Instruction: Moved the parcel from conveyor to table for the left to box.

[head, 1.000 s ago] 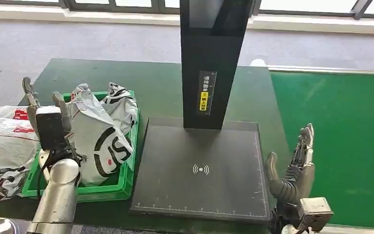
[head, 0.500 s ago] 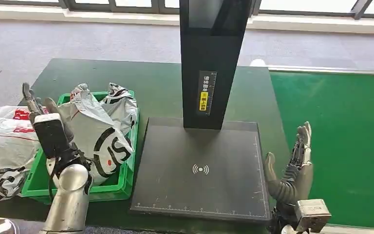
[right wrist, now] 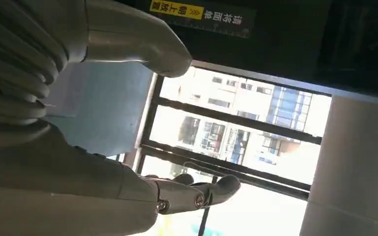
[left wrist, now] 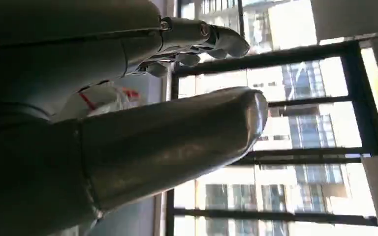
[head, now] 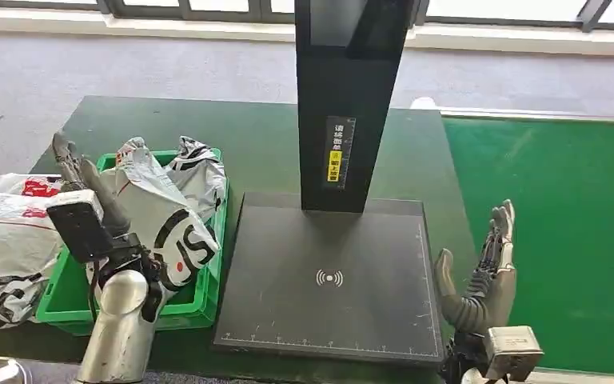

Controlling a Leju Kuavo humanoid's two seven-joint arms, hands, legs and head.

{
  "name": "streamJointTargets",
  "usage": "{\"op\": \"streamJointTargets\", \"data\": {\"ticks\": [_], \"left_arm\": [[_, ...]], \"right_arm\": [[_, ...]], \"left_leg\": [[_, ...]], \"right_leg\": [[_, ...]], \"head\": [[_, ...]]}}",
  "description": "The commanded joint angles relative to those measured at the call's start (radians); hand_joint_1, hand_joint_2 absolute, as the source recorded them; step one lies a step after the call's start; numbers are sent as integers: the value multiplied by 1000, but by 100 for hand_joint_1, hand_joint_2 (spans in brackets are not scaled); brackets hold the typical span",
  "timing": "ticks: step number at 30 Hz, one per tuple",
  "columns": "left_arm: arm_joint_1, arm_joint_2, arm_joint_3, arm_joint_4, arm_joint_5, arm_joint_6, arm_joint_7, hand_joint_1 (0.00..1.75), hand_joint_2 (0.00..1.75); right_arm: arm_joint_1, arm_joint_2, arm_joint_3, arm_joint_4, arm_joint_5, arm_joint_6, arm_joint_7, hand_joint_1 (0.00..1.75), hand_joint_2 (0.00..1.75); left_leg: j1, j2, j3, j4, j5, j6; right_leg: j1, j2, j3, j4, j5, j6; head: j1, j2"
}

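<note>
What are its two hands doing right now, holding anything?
Left hand: open, fingers spread, holding nothing, raised over the green bin of parcels.
Right hand: open, fingers straight up, holding nothing, beside the black scanner plate.

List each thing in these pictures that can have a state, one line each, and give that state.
left hand: open, raised over the crate, holding nothing
right hand: open, fingers upright beside the scanner base, holding nothing
green crate: heaped with grey parcels
grey parcels: crumpled, piled above the crate rim
scanner base: bare
conveyor belt: bare
</note>
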Motion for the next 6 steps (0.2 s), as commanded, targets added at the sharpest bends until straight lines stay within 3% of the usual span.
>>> {"op": "streamJointTargets", "data": {"ticks": [1, 3, 6], "left_arm": [[260, 43, -151, -228, 227, -583, -117, 0, 0], [277, 52, -185, -251, 216, -737, -130, 0, 0], [263, 37, -201, -245, 111, -798, -127, 0, 0]], "right_arm": [[15, -60, 38, -17, -1, 51, 2, 0, 0], [-26, -60, 27, 21, -7, 80, 2, 0, 0], [-29, -47, 5, 16, 9, 89, 2, 0, 0]], "left_leg": [[-1, 5, 4, -3, -2, 0], [0, 7, 3, -2, -3, 1], [-1, 8, 5, -5, -3, 1]], "right_leg": [[0, 4, 3, -3, 0, 0], [0, 5, 1, -2, 0, 0], [0, 5, 3, -6, 1, -2]], "head": [[0, 0], [0, 0], [0, 0]]}}
